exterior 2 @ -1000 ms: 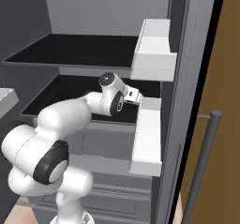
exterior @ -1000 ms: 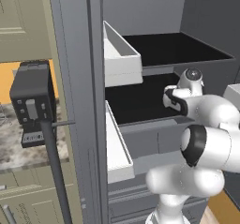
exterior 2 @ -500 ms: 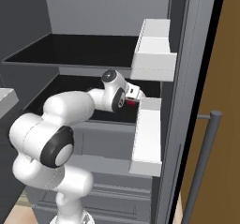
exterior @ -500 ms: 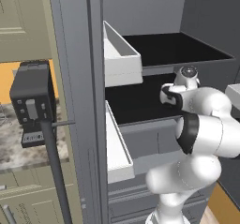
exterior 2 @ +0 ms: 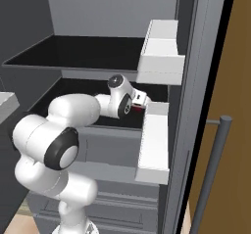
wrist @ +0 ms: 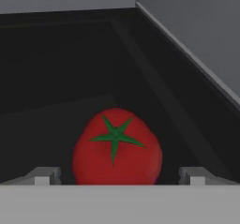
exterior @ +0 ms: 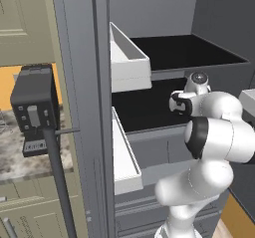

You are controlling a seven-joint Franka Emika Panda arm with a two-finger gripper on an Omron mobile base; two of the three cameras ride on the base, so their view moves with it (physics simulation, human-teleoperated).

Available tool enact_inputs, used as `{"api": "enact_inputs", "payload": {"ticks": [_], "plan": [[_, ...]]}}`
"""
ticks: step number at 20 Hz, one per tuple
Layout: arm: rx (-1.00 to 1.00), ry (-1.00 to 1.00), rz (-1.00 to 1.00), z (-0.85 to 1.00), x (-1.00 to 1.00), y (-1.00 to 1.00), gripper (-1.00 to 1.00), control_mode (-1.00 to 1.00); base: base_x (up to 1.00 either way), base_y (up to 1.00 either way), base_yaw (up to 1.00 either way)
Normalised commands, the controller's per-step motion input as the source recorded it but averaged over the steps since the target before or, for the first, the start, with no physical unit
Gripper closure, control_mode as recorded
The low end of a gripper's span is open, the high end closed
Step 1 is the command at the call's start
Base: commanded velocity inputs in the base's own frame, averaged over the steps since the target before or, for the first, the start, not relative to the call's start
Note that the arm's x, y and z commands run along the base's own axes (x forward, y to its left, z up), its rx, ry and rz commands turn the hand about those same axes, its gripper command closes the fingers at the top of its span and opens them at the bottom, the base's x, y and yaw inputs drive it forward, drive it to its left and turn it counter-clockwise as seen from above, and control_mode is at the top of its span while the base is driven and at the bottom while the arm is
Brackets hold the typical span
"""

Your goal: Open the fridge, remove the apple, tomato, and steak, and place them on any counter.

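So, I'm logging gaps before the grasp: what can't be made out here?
- Round red tomato: underside hidden by the gripper's palm in the hand view.
- Tool: finger contact with the tomato unclear.
- Tool in the left base view: hidden behind the white arm.
- Dark grey fridge shelf: back too dark.

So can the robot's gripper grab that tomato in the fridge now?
Probably yes. The tomato sits on the dark shelf right between the open gripper's fingertips, with nothing in between.

Arm unfolded up and away from its base, pincer (exterior 2: 139, 104) pushed deeper onto the fridge (exterior 2: 98, 81) shelf.
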Motion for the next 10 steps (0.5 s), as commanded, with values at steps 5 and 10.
{"api": "enact_inputs", "payload": {"ticks": [5,10], "plan": [[0.0,0.0,0.0,-0.09,0.21,-0.01,-1.0,-1.0,0.0,0.0,0.0],[0.0,0.02,0.0,-0.07,0.27,0.0,-1.0,-1.0,0.0,0.0,0.0]]}}
